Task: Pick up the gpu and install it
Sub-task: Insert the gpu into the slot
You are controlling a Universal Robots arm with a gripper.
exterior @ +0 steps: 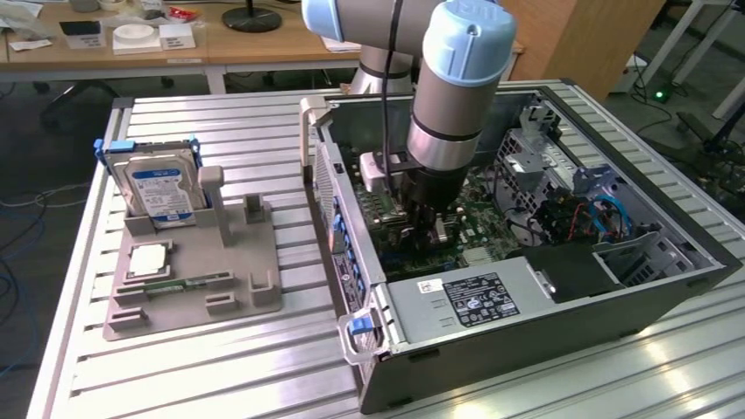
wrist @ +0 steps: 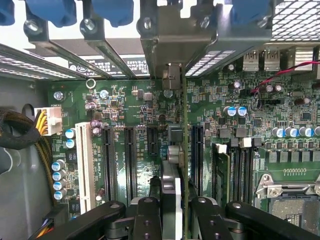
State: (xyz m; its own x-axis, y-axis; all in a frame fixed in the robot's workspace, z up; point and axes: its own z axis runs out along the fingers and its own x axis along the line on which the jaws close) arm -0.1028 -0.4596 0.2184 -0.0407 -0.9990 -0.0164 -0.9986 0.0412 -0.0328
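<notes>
My gripper point(wrist: 172, 210) is shut on the gpu point(wrist: 184, 150), a thin green card seen edge-on, with its grey metal bracket point(wrist: 172, 50) at the far end near the case's rear slot openings. The card stands upright in its slot on the motherboard point(wrist: 130, 105), in the row of black expansion slots point(wrist: 152, 150). In the exterior view the arm reaches down into the open computer case point(exterior: 652, 227), with the gripper point(exterior: 425, 229) low over the board.
A white slot point(wrist: 85, 165) and a cable bundle point(wrist: 20, 135) lie to one side, memory slots point(wrist: 235, 165) and the CPU socket point(wrist: 290, 190) to the other. Outside the case, a grey fixture point(exterior: 192, 288) holds a hard drive point(exterior: 163, 188) and a memory strip point(exterior: 174, 285).
</notes>
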